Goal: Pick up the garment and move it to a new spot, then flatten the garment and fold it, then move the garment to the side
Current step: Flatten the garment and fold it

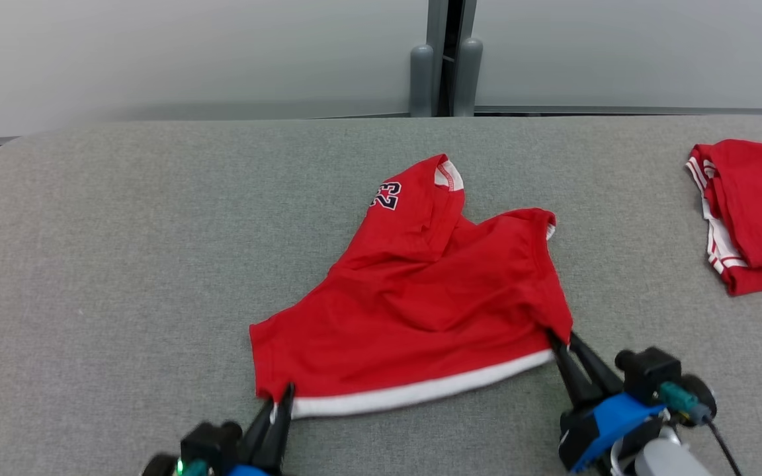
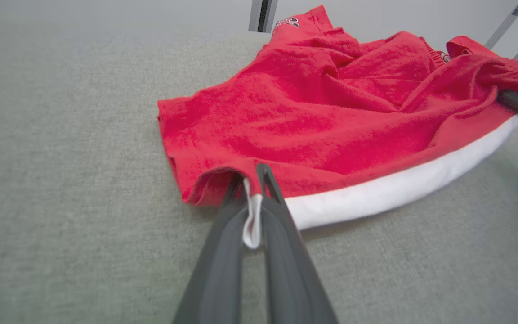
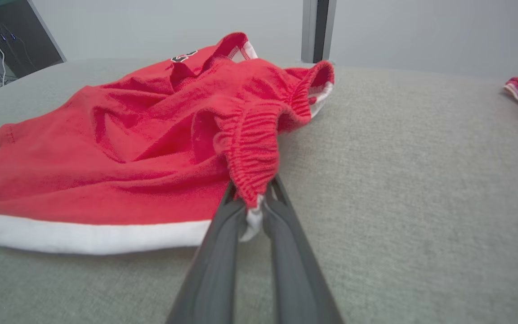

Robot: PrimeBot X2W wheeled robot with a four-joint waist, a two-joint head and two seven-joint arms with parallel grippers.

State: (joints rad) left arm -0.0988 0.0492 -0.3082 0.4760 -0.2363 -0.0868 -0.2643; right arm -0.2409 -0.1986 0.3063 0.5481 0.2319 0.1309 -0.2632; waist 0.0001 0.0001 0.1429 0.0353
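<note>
left tool [image 1: 282,396] clamped on near-left corner of garment [image 1: 421,297] | right tool [image 1: 563,338] clamped on its near-right elastic corner | garment crumpled mid desk [image 1: 123,231], white band nearest — bare desk wide to the left, some beyond | second red garment [image 1: 758,211] at right edge, well apart

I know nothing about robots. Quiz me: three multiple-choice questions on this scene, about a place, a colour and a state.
1. Where on the grey fabric table is the second red garment? A near left; B far right; C centre.
2. What colour is the band edging the red number-23 shorts? A white; B black; C yellow.
3. How are the left gripper and right gripper? A both open; B one open; C both shut on shorts.
Key: B, it lies far right; A, the hem is white; C, each pinches a corner.
</note>
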